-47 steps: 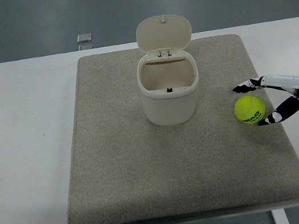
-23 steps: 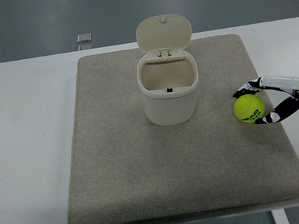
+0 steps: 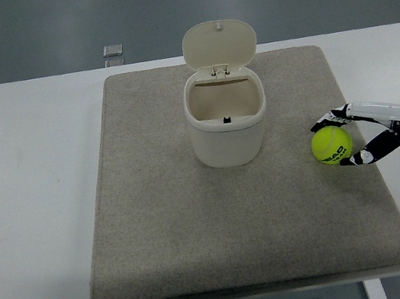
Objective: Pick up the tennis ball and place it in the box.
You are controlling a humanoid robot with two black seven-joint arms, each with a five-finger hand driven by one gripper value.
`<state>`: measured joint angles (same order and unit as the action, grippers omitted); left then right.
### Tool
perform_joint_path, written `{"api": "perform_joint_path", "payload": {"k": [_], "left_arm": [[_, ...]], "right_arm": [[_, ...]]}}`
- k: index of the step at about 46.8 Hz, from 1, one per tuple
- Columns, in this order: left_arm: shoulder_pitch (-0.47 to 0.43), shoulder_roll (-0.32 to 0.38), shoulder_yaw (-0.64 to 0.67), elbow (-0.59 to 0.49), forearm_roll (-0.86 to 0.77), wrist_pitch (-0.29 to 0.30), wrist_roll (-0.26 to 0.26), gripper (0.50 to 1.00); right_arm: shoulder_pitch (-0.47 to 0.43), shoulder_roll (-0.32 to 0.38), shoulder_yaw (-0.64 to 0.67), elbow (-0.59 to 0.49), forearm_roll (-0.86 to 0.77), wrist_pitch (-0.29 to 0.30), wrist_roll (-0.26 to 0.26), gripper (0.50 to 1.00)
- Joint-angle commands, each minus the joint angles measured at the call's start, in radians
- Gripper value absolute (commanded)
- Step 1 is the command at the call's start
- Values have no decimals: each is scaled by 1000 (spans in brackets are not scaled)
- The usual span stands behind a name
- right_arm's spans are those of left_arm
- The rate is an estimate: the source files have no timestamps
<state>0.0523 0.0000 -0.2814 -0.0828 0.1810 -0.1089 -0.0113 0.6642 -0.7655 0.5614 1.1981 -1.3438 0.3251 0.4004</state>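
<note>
A yellow-green tennis ball (image 3: 332, 144) lies on the right part of the grey mat (image 3: 182, 222). My right hand (image 3: 329, 145) comes in from the right edge. Its fingers (image 3: 331, 116) curl over the far side of the ball, and the thumb presses the near side, so the hand is closed around the ball. The box (image 3: 229, 144) is a cream bin standing upright at the mat's centre back. Its flip lid (image 3: 219, 44) is tipped open and the inside looks empty. The ball sits about a ball's width right of the bin. My left arm is out of view.
The mat covers most of the white table (image 3: 30, 195), leaving bare strips at the left and right. A small grey square object (image 3: 112, 50) lies beyond the table's far edge.
My right hand's fingers have drawn in around the ball, and ball and hand have shifted slightly left and up. The bin has not moved.
</note>
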Motion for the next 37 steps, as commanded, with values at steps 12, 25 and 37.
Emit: {"api": "perform_joint_path", "payload": {"k": [12, 25, 37], "left_arm": [[0, 0, 1, 0, 0, 0, -1, 992], [0, 0, -1, 0, 0, 0, 1, 992], [0, 0, -1, 0, 0, 0, 1, 992]], "right_arm": [[2, 0, 0, 0, 0, 0, 29, 521], [23, -5, 20, 0, 5, 0, 80, 500], [115, -9, 18, 35, 14, 14, 121, 500]]}}
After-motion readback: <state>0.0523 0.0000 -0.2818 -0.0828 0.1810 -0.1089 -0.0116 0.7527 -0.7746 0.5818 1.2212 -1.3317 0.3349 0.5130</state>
